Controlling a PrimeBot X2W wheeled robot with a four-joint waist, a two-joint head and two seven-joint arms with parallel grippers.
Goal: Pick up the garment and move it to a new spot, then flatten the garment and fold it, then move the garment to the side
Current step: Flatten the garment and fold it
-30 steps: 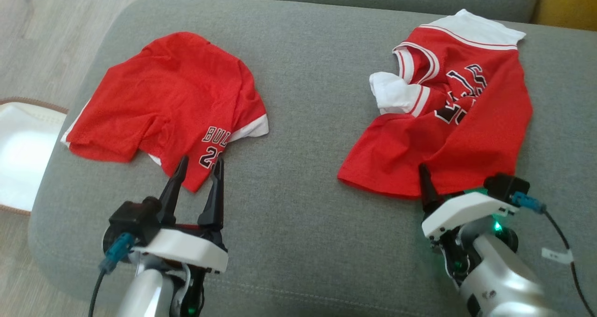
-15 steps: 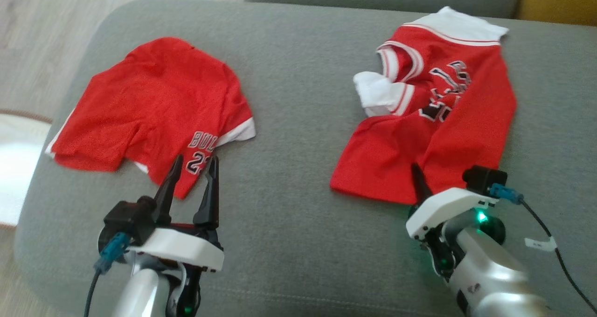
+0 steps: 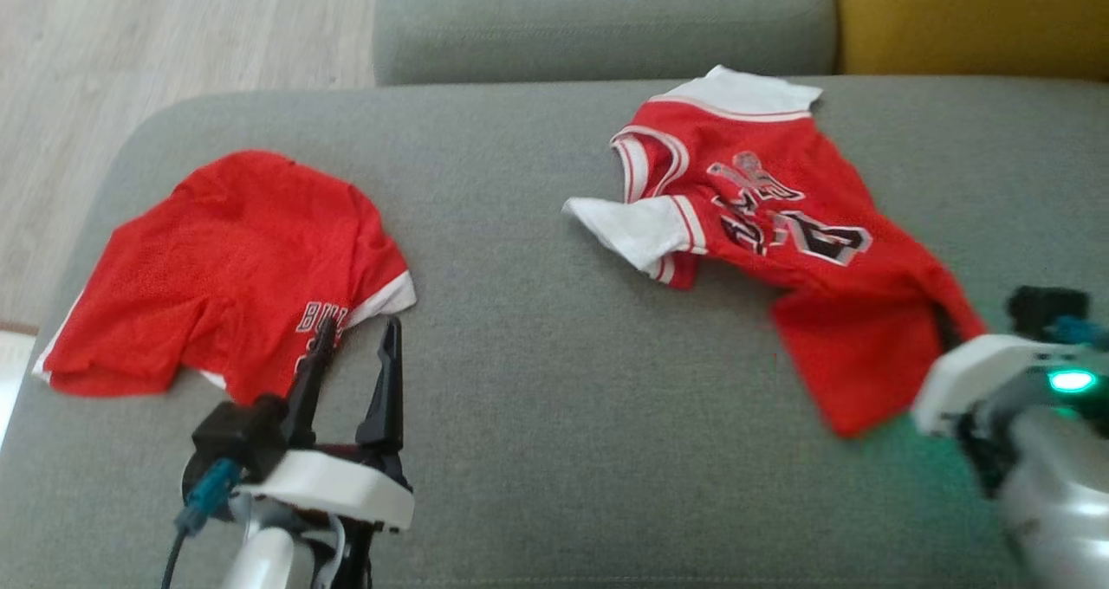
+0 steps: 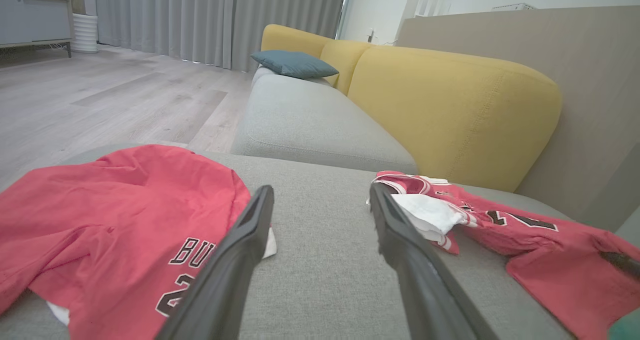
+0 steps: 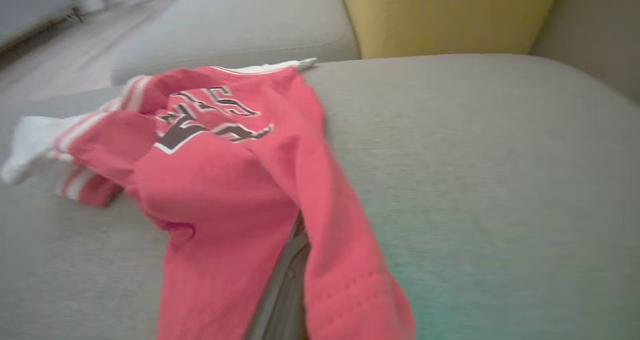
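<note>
**Red jersey [image 3: 780,234] hooked at the hem: a quick pull, nearly done**

Far left, the red shorts [image 3: 217,268] lie rumpled on the grey sofa seat [image 3: 537,398], untouched. Just at their near edge hovers the left gripper [image 3: 359,333], jaws spread wide with nothing between them, one finger crossing the printed leg in the head view. Then a stretch of bare cushion.

Now the action! The jersey sits on the right half of the seat, white sleeve pointing left, collar toward the backrest, its lower hem drawn out toward the right gripper [image 3: 946,333]. A second ago those jaws stood apart at the hem; now they're clenched on the cloth, and the right wrist view shows red mesh draped straight over the fingers.

The jersey has swung round and stretched since the earlier view — though the head camera has shifted too, so part of that is the view itself. My read: the grasp is made and this quick pull is already ending, with flattening and folding all ahead. It's a one-corner hold, so the cloth trails and bunches.
</note>
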